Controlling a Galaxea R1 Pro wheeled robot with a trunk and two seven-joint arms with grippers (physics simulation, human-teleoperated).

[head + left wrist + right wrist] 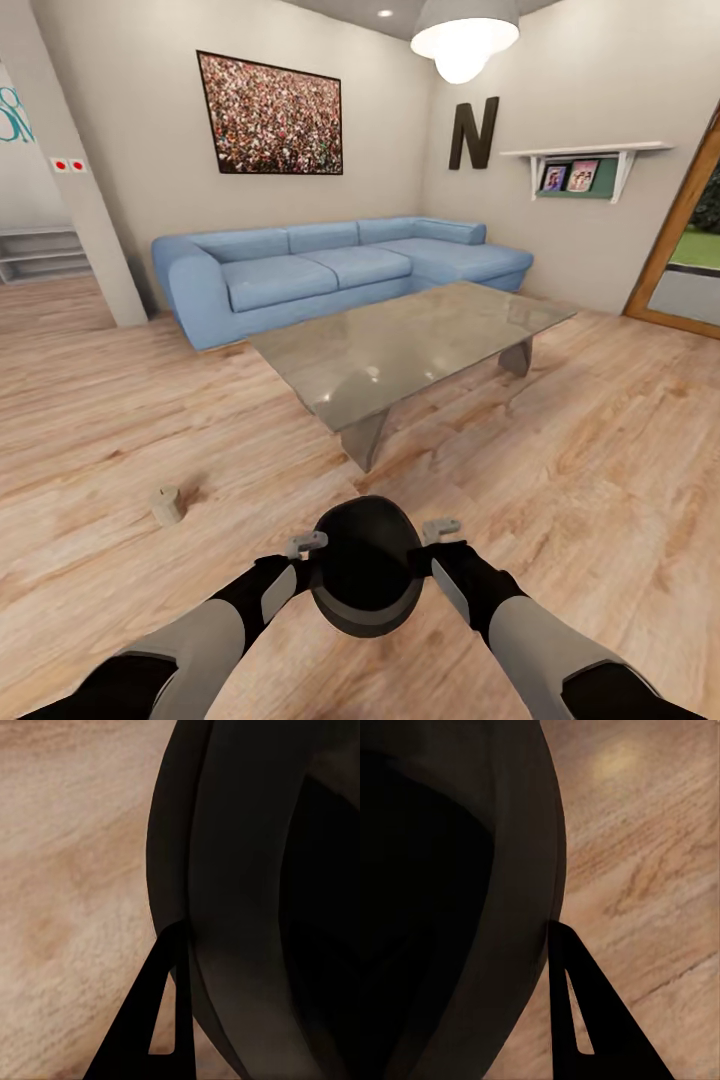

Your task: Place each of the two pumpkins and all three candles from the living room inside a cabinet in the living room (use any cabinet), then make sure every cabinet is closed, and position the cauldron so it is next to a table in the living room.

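You carry the cauldron [366, 567] in both grippers, short of the table [400, 350].

Each gripper sits on an opposite side of the black pot's rim, the left gripper [300, 560] and the right gripper [440, 548] pressing from either side, likely because the pot is too wide for a single pincer. In each wrist view one dark finger lies against the rim, but you cannot tell whether either pincer is clamped on the rim or only pushing on it. The table's near corner lies just beyond the cauldron, with bare wood floor [600, 480] between them and open floor along the table's right edge. One candle [168, 505] stands on the floor to the left of the cauldron, well apart from the table. The blue sofa [320, 265] runs behind the table's far side.
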